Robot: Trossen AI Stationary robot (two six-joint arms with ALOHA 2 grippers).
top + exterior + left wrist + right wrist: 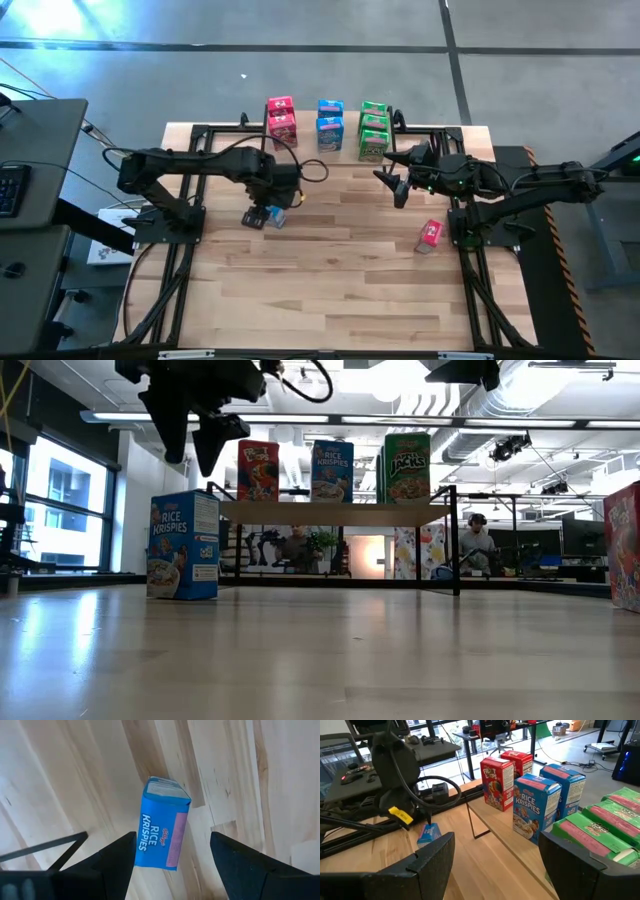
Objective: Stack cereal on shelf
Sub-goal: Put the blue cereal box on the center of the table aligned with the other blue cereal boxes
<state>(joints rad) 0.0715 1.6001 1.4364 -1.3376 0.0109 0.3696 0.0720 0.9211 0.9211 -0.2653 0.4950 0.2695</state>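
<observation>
Left gripper point(262, 215): fingers part open, held above the upright blue cardboard Rice Krispies box point(162, 824) on the slatted wooden table point(330, 290).

Recommended: the box is best straddled squarely across its narrow sides before closing.

Light-wood plank shelf point(335, 507): seven boxes stacked.

Right gripper point(398, 180): parted, empty, beside shelf.

Red-pink box point(431, 234): awaiting collection.

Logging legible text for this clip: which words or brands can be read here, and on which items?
"RICE KRISPIES": blue cereal box on the table, below the open left hand.
"RICE KRISPIES": front blue box on the shelf.
"RICE": blue shelf box, low view.
"Jacks": green shelf box.
Red boxes: print too blurred.
</observation>
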